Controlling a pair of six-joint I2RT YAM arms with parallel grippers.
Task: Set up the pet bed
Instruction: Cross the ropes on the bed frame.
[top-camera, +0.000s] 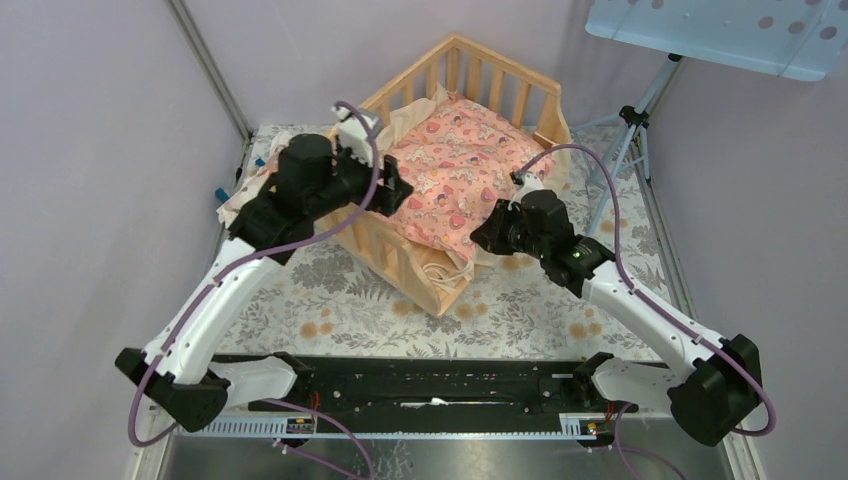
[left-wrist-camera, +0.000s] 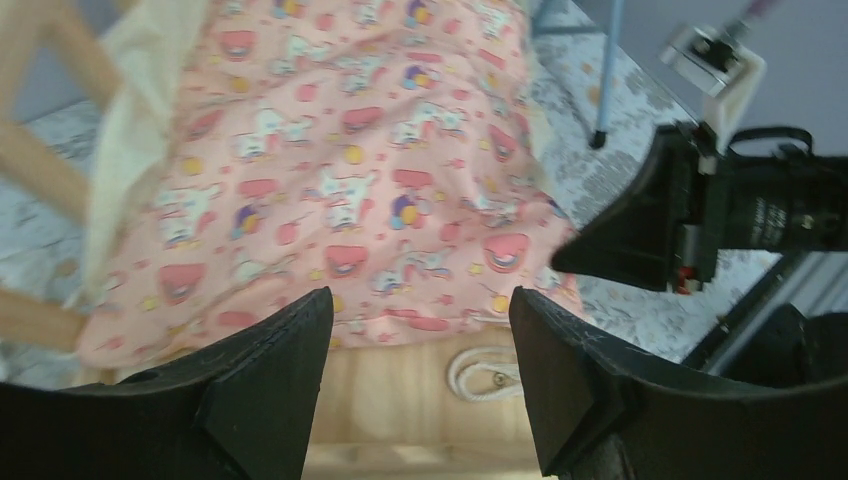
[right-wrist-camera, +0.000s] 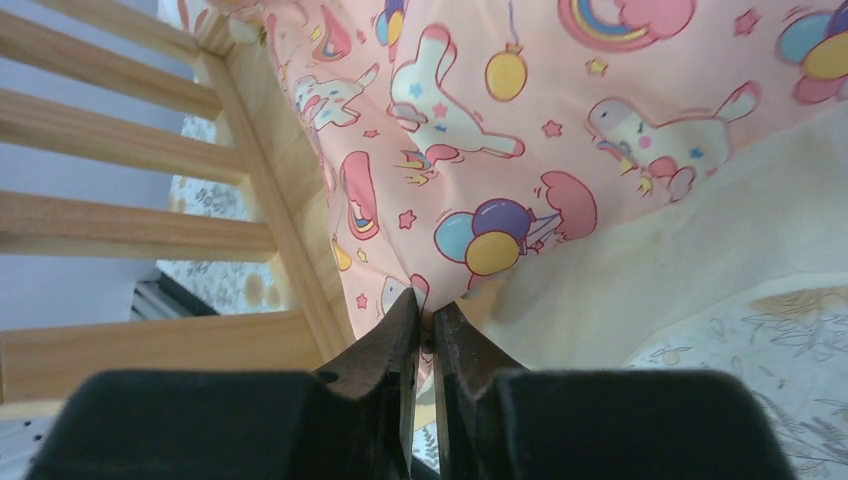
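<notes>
The pet bed (top-camera: 400, 262), toward the far edge of the tabletop (top-camera: 520, 310), holds 1 pink cushion (top-camera: 455, 170). The left gripper (left-wrist-camera: 418, 300) hangs spread above it. The right gripper (right-wrist-camera: 425, 310) pinches the cushion's edge.

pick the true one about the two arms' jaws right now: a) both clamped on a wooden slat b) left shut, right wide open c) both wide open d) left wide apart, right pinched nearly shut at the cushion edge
d: the left gripper has its jaws wide apart above the pink cushion, while the right gripper has its jaws pinched nearly together on the cushion's edge, beside the pet bed rail.
</notes>
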